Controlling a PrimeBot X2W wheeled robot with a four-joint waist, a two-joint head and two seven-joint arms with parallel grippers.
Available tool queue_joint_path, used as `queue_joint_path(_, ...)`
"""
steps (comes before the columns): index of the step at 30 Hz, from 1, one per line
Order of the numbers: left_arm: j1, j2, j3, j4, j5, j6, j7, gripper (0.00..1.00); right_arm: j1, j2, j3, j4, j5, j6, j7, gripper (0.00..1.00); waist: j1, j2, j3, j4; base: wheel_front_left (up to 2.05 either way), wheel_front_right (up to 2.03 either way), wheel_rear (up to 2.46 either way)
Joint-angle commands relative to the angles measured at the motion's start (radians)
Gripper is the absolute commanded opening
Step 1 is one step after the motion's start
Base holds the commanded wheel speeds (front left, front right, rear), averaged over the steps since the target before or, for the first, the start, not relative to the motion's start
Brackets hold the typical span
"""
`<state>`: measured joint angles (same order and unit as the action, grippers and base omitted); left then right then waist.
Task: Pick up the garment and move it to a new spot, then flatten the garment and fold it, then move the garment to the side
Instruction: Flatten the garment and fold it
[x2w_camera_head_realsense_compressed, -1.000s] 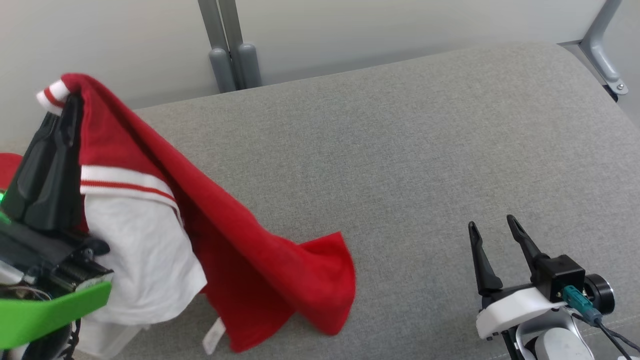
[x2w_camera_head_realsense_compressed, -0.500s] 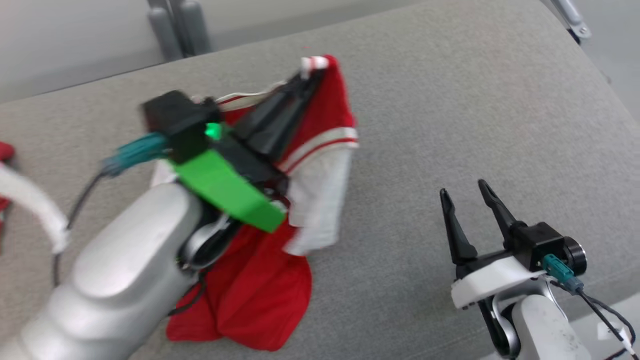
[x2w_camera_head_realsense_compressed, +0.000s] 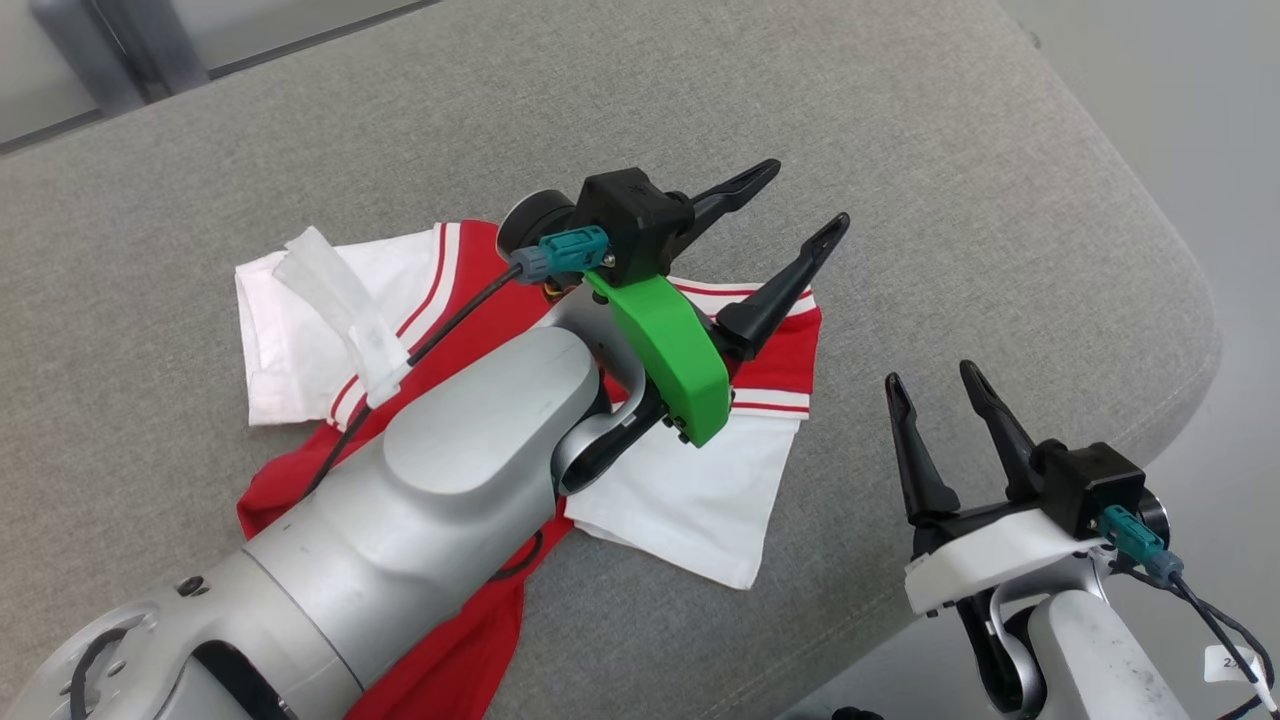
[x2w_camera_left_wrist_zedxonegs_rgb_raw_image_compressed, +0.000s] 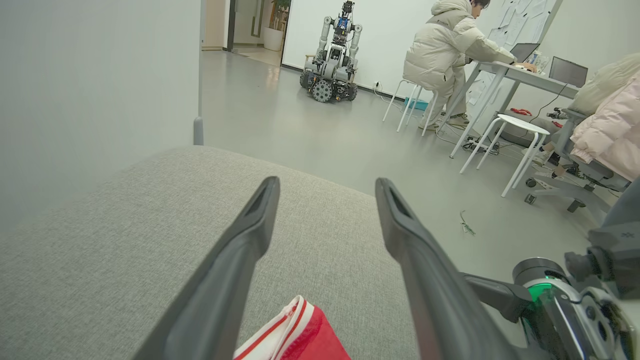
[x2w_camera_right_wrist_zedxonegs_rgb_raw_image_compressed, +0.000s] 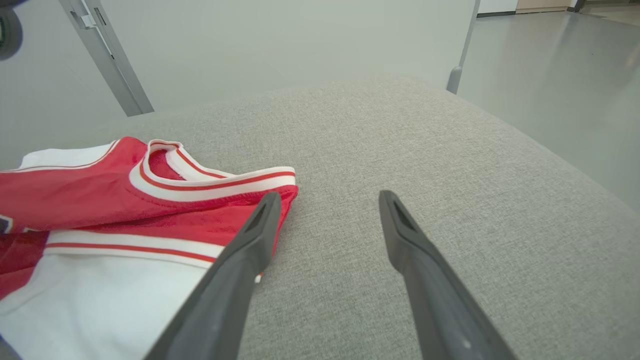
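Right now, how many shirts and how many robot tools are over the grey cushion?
Red-and-white shirt: 1
Robot tools: 2 (left tool, right tool, both open)
Total: 3

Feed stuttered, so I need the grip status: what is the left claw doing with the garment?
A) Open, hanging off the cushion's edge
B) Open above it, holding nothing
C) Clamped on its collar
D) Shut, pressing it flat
B: the left claw has its jaws wide apart with nothing between them, above the garment, which lies on the cushion.
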<state>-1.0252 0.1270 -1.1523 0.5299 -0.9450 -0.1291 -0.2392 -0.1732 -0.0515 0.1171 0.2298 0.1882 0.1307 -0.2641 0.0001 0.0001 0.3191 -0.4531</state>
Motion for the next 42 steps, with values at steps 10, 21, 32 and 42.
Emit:
queue_joint_path(10,0.195,0.085,0.198,-0.116,0.008,0.111,-0.026,1.00,0.050,0.000,-0.051,-0.004,-0.054,0.000,-0.001,1.00,-0.0001,-0.0001,-0.081,0.093,0.00,0.00,0.00)
queue_joint_path(21,0.583,0.368,0.412,-0.264,-0.042,0.271,-0.022,1.00,0.100,0.000,-0.073,0.001,-0.109,0.000,-0.001,1.00,-0.0001,-0.0001,-0.165,0.215,0.00,0.00,0.00)
queue_joint_path(32,0.680,0.328,0.420,-0.127,-0.190,0.214,0.058,1.00,0.107,0.000,-0.061,0.004,-0.126,0.000,-0.001,1.00,-0.0001,-0.0001,-0.162,0.260,0.00,0.00,0.00)
queue_joint_path(42,0.609,0.240,0.394,-0.023,-0.210,0.106,0.073,1.00,0.088,-0.004,-0.052,0.002,-0.133,0.000,-0.001,1.00,-0.0001,-0.0001,-0.136,0.244,0.00,0.00,0.00)
